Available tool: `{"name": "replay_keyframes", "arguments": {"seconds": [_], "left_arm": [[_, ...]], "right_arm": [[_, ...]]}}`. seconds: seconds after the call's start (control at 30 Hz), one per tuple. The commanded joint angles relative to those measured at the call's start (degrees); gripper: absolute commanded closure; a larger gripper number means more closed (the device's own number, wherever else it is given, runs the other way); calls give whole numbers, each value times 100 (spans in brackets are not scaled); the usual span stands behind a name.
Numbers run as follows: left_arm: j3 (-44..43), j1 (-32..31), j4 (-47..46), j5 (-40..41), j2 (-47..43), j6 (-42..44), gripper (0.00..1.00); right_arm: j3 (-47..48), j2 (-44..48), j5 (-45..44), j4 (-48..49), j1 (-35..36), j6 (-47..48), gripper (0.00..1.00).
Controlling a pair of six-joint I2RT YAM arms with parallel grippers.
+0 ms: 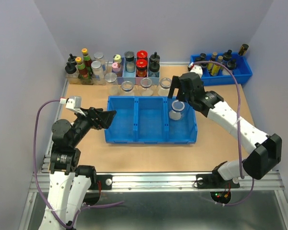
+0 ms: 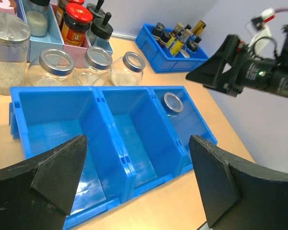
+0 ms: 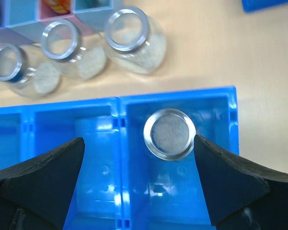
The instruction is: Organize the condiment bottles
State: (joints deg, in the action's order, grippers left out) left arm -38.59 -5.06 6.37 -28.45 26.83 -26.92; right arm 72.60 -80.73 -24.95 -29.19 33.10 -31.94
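Observation:
A blue three-compartment bin (image 1: 134, 125) sits mid-table. One clear glass jar with a silvery rim (image 1: 177, 110) stands in its right compartment, near the back wall; it also shows in the right wrist view (image 3: 169, 134) and the left wrist view (image 2: 173, 103). Three more such jars (image 1: 127, 87) (image 1: 146, 86) (image 1: 164, 86) line up just behind the bin. A taller jar with a flat silver lid (image 2: 7, 52) stands at the back left. My right gripper (image 1: 180, 96) (image 3: 139, 143) is open and empty above the jar in the bin. My left gripper (image 1: 108, 119) (image 2: 138, 143) is open and empty at the bin's left front.
A pastel rack (image 1: 134, 72) with red-capped and black-capped bottles stands behind the jars. Several bottles (image 1: 81, 69) cluster at the back left. A blue tray (image 1: 240, 75) of small dark bottles sits at the back right. The bin's left and middle compartments hold nothing.

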Motion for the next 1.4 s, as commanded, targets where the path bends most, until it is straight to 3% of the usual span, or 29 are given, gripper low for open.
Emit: {"name": "replay_keyframes", "arguments": {"seconds": [0.0,0.27,0.47,0.63,0.8,1.0,1.17,1.37], "left_arm": [[27,-13,-408,-108,-46,-59,1],[-113,-13,-119,-108,-108,81,1],[-158,-21,92,-38,-125,266,1],[-105,-57,92,-29,-160,292,1],[-114,-74,40,-56,-143,292,1],[-167,-83,31,-56,-82,301,1],[-175,-92,57,-38,-73,319,1],[-149,-92,31,-38,-64,327,1]], "right_arm": [[754,-283,595,36,47,1126,0],[2169,-1769,360,308,30,1998,0],[2979,-2798,754,352,-321,2499,0],[3120,-3045,1307,361,-699,2904,0],[3199,-3335,2763,344,-1174,3385,0],[3304,-3502,3654,318,-1245,3642,0],[3445,-3616,3971,282,-1245,3730,0],[3840,-4012,3270,124,-1245,3731,0]]}}
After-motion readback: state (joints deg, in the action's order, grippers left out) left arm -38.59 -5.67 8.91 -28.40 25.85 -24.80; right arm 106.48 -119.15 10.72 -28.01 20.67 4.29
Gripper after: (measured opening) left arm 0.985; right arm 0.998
